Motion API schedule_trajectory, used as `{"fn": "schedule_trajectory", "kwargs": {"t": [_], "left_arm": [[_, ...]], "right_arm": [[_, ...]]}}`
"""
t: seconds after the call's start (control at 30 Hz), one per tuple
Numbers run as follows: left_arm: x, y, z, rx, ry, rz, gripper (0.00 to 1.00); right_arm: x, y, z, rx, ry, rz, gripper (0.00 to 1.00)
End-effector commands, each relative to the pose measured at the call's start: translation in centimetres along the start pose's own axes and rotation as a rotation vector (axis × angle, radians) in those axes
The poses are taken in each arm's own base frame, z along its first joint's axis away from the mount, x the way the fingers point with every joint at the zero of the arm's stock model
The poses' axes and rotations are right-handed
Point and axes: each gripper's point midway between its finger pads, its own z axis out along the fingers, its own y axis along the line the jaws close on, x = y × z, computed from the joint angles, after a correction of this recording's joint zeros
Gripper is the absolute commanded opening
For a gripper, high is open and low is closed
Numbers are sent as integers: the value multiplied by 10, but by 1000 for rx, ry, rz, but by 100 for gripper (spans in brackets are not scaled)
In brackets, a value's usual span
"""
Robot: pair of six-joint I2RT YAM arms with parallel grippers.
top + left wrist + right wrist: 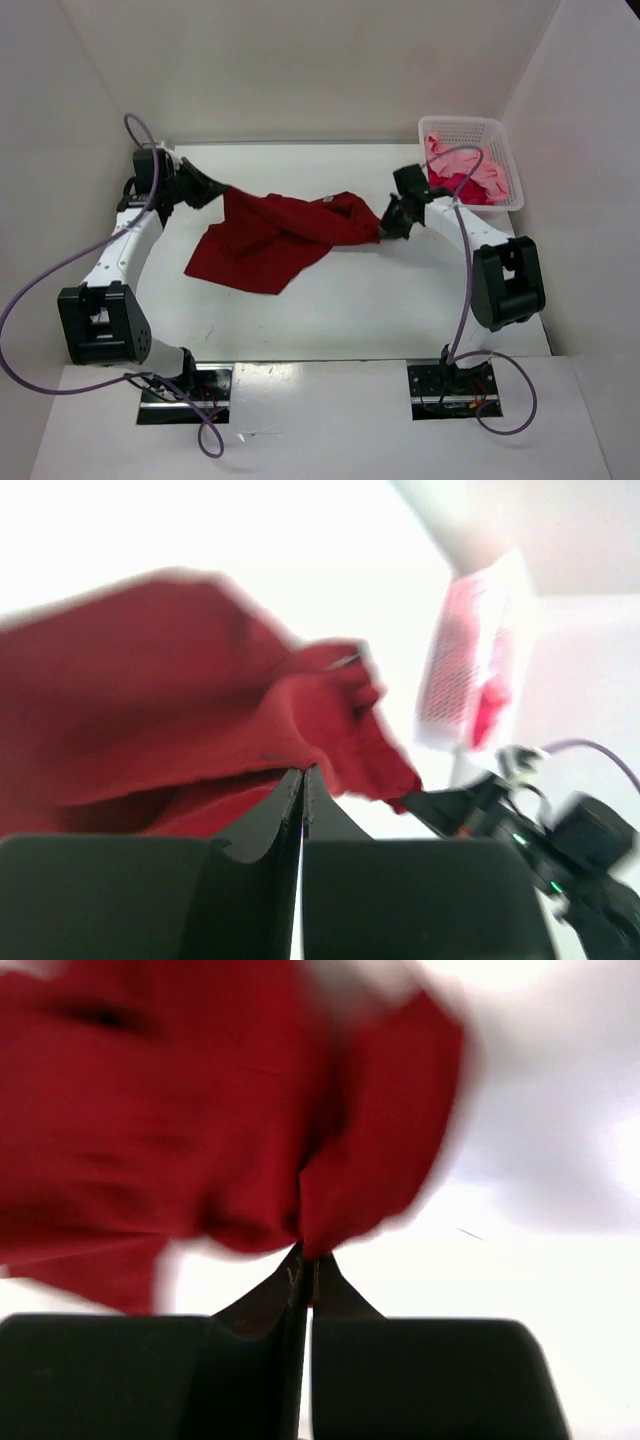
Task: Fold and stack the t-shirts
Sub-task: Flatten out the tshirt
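The left hand [214,192] and right hand [386,227] each pinch an opposite end of the dark red shirt [270,235], seemingly to spread it flat on the worktop [380,300] for folding.

Dark red t-shirt [265,240] (white mesh basket [462,122])

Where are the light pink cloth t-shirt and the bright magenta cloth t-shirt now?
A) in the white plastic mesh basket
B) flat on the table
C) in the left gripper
A: the light pink t-shirt and the bright magenta t-shirt both lie bunched inside the white plastic mesh basket.
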Motion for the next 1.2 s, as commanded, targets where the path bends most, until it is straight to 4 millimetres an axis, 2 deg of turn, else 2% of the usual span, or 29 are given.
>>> {"fn": "schedule_trajectory", "kwargs": {"t": [0.0,0.03,0.07,0.1,0.13,0.17,0.2,0.23,0.27,0.3,0.33,0.4,0.47,0.5,0.53,0.57,0.6,0.67,0.7,0.77,0.8,0.83,0.87,0.9,0.97,1.0,1.07,1.1,1.17], "left_arm": [[-66,-89,-16,217,-157,103,0],[-77,-100,-15,234,-170,105,0],[-106,-138,-37,303,-249,156,0],[-127,-150,-49,326,-295,149,0],[-141,-161,-54,357,-303,152,0],[-172,-195,-94,433,-391,183,0],[-185,-207,-110,457,-421,191,0],[-200,-213,-117,466,-452,194,0],[-209,-224,-134,490,-481,221,0],[-224,-244,-170,529,-556,246,0],[-230,-243,-177,533,-571,248,0],[-242,-241,-213,538,-659,263,0],[-244,-219,-214,499,-654,240,0],[-242,-212,-225,478,-676,265,0],[-238,-203,-220,455,-665,262,0],[-236,-172,-201,392,-632,219,0],[-228,-165,-206,367,-644,254,0],[-214,-133,-188,300,-610,222,0],[-194,-98,-168,251,-568,161,0],[-170,-63,-148,213,-521,96,0],[-153,-49,-144,190,-494,66,0],[-127,-7,-120,126,-420,-17,0],[-112,9,-113,97,-391,-33,0],[-102,19,-113,71,-388,-36,0],[-82,50,-106,-22,-359,-61,0],[-77,55,-106,-39,-354,-61,0],[-69,58,-112,-63,-355,-57,2],[-63,68,-108,-87,-345,-64,4],[-54,74,-112,-120,-337,-86,9]], "right_arm": [[-88,105,-140,-332,-321,-77,0],[-97,123,-168,-395,-352,-91,0],[-123,153,-224,-506,-444,-111,0],[-132,166,-241,-556,-457,-124,0],[-140,194,-298,-708,-507,-139,0],[-152,209,-325,-800,-552,-147,0],[-152,223,-351,-887,-569,-158,0],[-149,239,-406,-1033,-595,-171,0],[-147,247,-430,-1101,-613,-183,0],[-157,253,-441,-1145,-629,-185,0],[-144,258,-489,-1245,-658,-217,0],[-144,256,-514,-1290,-707,-238,0],[-141,251,-504,-1270,-674,-238,0],[-136,244,-485,-1232,-639,-223,0],[-131,238,-469,-1205,-614,-213,0],[-126,231,-451,-1182,-586,-197,0],[-122,207,-400,-1093,-533,-137,0],[-106,181,-339,-1004,-411,-76,0],[-86,155,-271,-896,-293,-21,0],[-56,124,-234,-807,-222,27,0],[-29,97,-189,-723,-129,69,0],[-13,84,-175,-688,-91,82,0],[9,71,-169,-658,-31,104,0],[35,49,-145,-596,45,115,1],[65,22,-126,-492,149,163,3],[76,12,-120,-478,187,158,5],[70,6,-118,-449,197,163,9],[69,3,-116,-436,193,132,11],[75,-3,-109,-410,224,117,21]]}}
